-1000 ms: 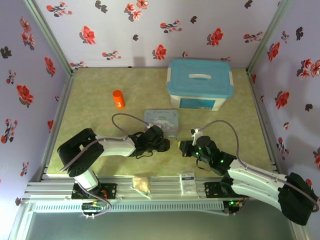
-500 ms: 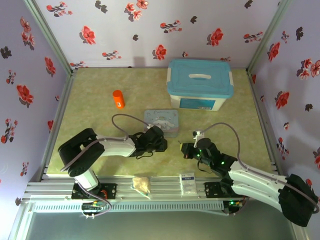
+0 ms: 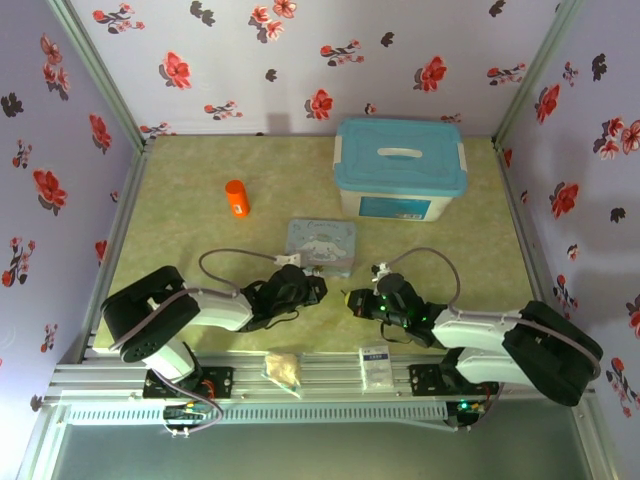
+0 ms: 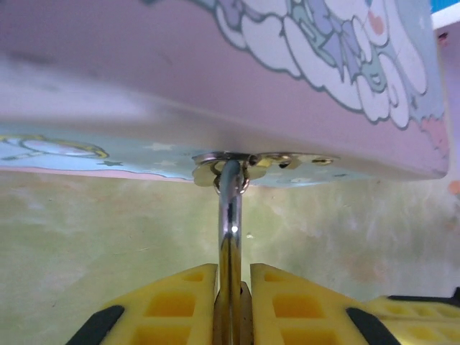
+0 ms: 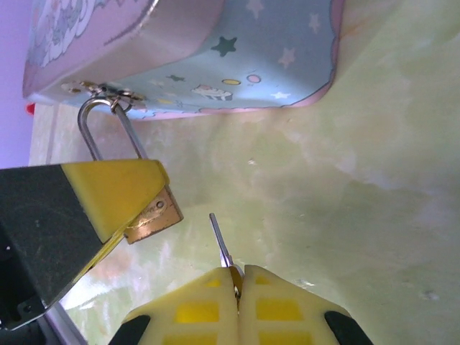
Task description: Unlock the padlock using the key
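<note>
The left gripper [image 4: 231,287] is clenched on the padlock [image 5: 154,214]. Its yellow fingers pinch the brass body from both sides, and the shackle rises straight ahead of them and through the hasp [image 4: 253,159] of the cartoon tin [image 5: 237,50]. The right gripper [image 5: 237,279] is clamped on the key [image 5: 220,241], whose thin blade juts forward from between its fingertips. The padlock's bottom corner sits just up and to the left of the blade tip, close but apart.

The main risk is a miss. The blade points past the lock body rather than at its underside (the keyhole itself cannot be made out here), so a straight push would likely skid off the brass. Only the key's head looks pinched, so a glancing contact could pivot it between the fingers or knock it loose. A hard push could also swing the padlock on the hasp, drag the tin along, or twist the lock in the left gripper's hold.
</note>
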